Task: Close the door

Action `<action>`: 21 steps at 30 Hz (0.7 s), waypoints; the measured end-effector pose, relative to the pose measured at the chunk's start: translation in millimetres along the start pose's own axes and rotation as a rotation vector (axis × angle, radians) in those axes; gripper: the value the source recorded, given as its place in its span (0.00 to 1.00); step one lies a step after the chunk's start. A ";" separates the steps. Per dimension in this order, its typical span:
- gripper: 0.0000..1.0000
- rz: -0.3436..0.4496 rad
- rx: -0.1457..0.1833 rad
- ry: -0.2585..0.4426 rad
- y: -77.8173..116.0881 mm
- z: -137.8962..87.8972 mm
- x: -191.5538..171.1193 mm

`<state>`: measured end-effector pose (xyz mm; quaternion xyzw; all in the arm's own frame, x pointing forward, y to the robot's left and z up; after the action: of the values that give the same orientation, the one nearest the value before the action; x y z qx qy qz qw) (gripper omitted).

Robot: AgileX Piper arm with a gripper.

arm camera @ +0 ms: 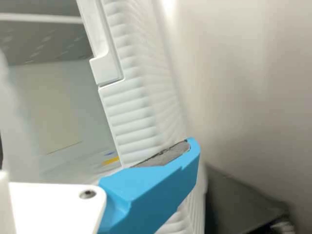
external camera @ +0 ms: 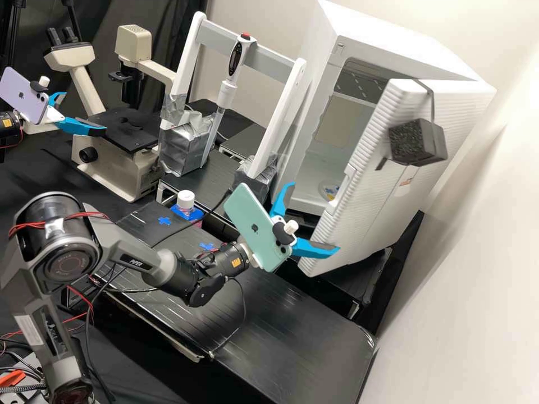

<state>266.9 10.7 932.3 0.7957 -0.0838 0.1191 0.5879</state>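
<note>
At the front right of the boxy white cabinet hung its ribbed white door; inside lay a round clear dish; left of the cabinet stood a white upright frame, then a beige metal microscope.

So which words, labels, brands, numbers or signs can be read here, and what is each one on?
"PiPER", on the arm's forearm.
Apple-shaped sign, no word: on the green phone and the lilac phone.
Red label on the door: too small to read.
Orange label near the arm's wrist: too small.
Print on the arm's round joint cap: too small.
</note>
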 end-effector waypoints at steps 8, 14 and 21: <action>1.00 -0.193 -0.101 0.192 -26.2 -31.7 -4.3; 1.00 -0.173 -0.103 0.244 -23.6 -42.5 -14.2; 1.00 -0.063 -0.120 0.207 -21.0 -38.0 -25.7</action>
<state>244.6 53.1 916.4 0.7448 -0.0044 0.1770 0.6434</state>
